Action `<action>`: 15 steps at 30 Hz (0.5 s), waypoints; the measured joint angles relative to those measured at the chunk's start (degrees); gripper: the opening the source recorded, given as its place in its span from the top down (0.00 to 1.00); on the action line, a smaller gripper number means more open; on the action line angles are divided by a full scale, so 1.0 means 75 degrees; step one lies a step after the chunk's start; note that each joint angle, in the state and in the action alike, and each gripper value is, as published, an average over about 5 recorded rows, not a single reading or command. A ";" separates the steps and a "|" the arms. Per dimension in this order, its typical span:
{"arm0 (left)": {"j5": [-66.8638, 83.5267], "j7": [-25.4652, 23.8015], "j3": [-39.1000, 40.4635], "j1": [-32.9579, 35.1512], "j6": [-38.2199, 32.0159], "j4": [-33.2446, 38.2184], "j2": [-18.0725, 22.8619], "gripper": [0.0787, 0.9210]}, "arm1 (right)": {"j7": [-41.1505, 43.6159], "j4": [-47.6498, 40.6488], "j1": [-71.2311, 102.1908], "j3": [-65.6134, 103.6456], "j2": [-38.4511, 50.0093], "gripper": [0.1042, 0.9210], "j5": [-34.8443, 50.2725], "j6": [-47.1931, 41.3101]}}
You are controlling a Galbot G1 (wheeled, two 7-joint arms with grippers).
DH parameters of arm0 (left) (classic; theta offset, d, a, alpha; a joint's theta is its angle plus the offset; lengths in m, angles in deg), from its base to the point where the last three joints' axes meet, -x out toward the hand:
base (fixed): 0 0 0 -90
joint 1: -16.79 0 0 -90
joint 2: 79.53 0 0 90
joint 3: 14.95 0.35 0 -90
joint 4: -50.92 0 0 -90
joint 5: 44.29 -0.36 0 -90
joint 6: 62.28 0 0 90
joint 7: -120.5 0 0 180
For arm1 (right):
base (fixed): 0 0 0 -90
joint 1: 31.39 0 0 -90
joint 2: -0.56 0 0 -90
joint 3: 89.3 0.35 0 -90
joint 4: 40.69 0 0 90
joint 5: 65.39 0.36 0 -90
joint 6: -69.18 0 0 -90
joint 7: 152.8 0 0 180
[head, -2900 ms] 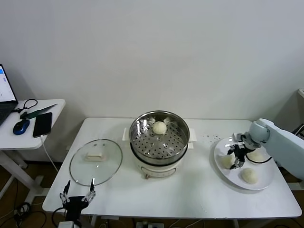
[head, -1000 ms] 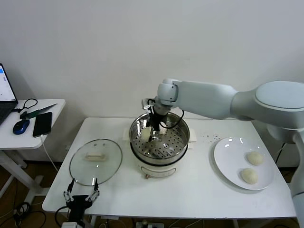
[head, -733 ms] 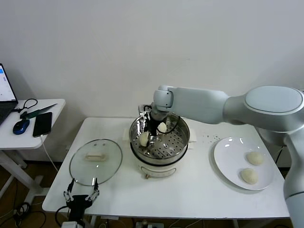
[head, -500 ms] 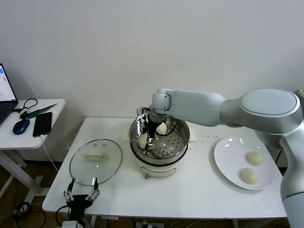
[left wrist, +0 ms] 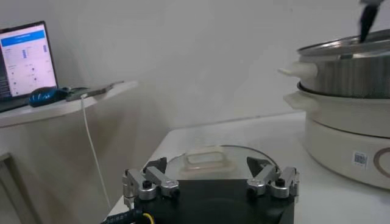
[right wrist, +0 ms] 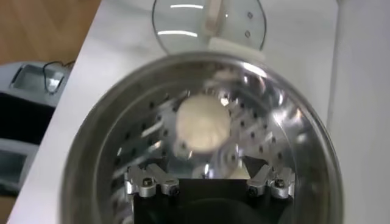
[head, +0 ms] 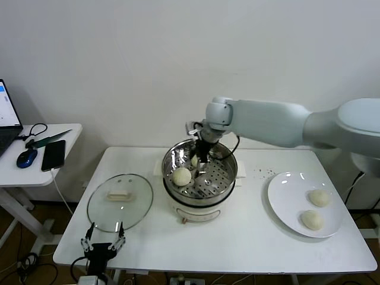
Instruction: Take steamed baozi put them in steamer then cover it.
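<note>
No brand name can be read anywhere; the steamer [head: 199,178] carries only a small square code sticker on its white base, seen at the right edge of the left wrist view [left wrist: 361,159], too small to make out. The laptop [left wrist: 24,61] in that view's upper left shows a blue-and-white screen whose text is illegible.

The steamer, at the centre of the head view, is a round polished steel pot with a perforated tray inside, seated on a white base with small side handles. Two smooth, domed, cream-white baozi lie in it: one [head: 181,176] on the tray toward its left side, the other [head: 195,161] farther back, partly hidden by the right gripper [head: 202,152]. The right gripper hangs over the pot's back part with its fingers apart, holding nothing; in the right wrist view it looks straight down on the near bun [right wrist: 202,122].

Two more baozi [head: 319,198] [head: 312,219] sit on the flat white plate [head: 285,199] at centre right — four buns in all.

The cover [head: 119,202], clear glass with a thin metal rim and a white rectangular handle, lies flat on the white table [head: 237,237] left of the steamer.

The left gripper [head: 102,247] waits at the lower left, by the table's front edge — fingers spread, empty.
</note>
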 measured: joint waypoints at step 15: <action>-0.0005 -0.0010 -0.0027 -0.0024 0.0009 -0.0001 -0.0063 0.12 | 0.0542 0.1622 -0.0394 -0.0172 0.3570 0.12 -0.1683 0.0411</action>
